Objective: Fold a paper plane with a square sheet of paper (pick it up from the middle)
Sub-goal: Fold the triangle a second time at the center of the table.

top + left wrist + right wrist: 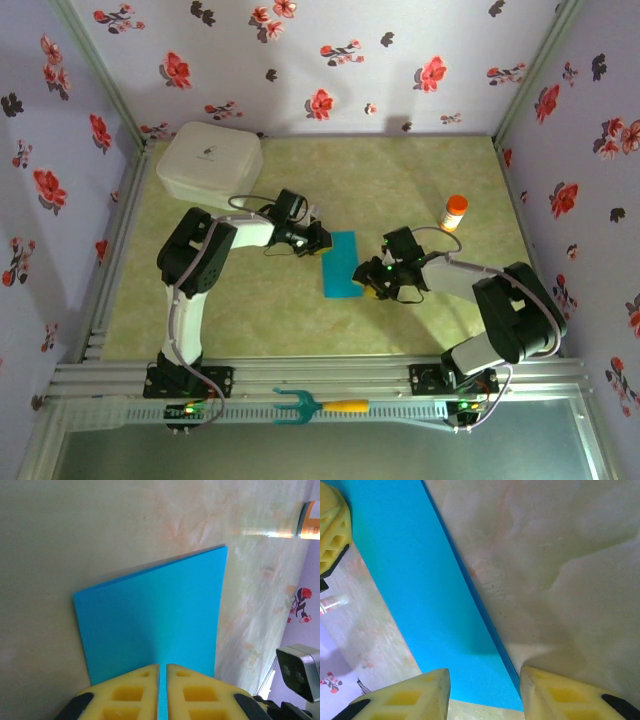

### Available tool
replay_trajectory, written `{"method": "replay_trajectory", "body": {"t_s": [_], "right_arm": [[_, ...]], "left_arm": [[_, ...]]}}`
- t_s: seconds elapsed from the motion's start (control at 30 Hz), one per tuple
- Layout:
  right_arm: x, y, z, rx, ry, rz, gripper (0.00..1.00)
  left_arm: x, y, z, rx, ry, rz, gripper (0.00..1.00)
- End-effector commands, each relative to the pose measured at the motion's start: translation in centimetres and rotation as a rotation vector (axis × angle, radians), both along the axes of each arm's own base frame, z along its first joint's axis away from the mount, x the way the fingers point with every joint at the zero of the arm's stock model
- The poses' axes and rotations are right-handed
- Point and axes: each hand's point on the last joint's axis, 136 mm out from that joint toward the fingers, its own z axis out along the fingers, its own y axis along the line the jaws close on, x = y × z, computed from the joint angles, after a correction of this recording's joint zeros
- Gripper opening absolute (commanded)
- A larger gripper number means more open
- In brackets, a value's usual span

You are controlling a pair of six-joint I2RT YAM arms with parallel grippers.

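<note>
- Two tools meet at one sheet of paper (342, 265), a teal-blue sheet lying as a doubled rectangle on the counter (250, 320) between them.
- The left tool (318, 240) has its yellow fingers (127, 697) pressed almost together on the edge of the sheet nearest it. A thin strip of teal shows in the slit between them, so it has hold of the paper.
- Ahead of the left tool the sheet spreads flat, and along its far edge a second layer peeks out just under the top one.
- The right tool (374, 285) sits at the opposite long edge of the sheet, with its jaws partly apart and gripping nothing.
- Between the right tool's fingers (405, 697) the paper's long edge runs away from it — teal toward one finger, bare counter toward the other.
- Far ahead of the right tool, one yellow finger of the left tool sits at the paper's far end.
- A white bottle (454, 212) with an orange cap stands beyond the right tool, on its outer side, well apart from the paper.
- A white box (209, 160) sits beyond the left tool, off to its outer side.
- A teal fork (318, 406) with a yellow handle lies well behind both tools, between the arm bases.
</note>
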Motion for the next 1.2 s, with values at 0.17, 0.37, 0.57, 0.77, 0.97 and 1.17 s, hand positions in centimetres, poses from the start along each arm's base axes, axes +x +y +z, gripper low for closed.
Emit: {"method": "replay_trajectory", "body": {"t_s": [0.17,0.37,0.57,0.77,0.97,1.17], "right_arm": [[1.4,1.3,2.0,0.051,-0.079,0.029,0.41],[2.4,1.4,2.2,0.057,-0.11,0.032,0.43],[4.6,2.6,2.9,0.152,-0.154,0.059,0.42],[5.5,2.6,1.8,0.135,-0.158,0.089,0.38],[5.7,2.1,1.1,0.128,-0.152,0.1,0.34],[6.1,2.1,0.4,0.134,-0.142,0.097,0.09]], "left_arm": [[-0.9,1.7,-3.3,0.095,0.068,0.028,0.13],[-0.8,1.6,-3.0,0.087,0.064,0.024,0.13],[-0.7,1.1,-2.5,0.063,0.054,0.011,0.13],[-0.4,0.8,-2.0,0.052,0.044,0.005,0.13],[-0.3,0.7,-1.8,0.049,0.041,0.002,0.13],[0.2,0.1,-0.3,0.017,0.003,-0.003,0.17]]}}
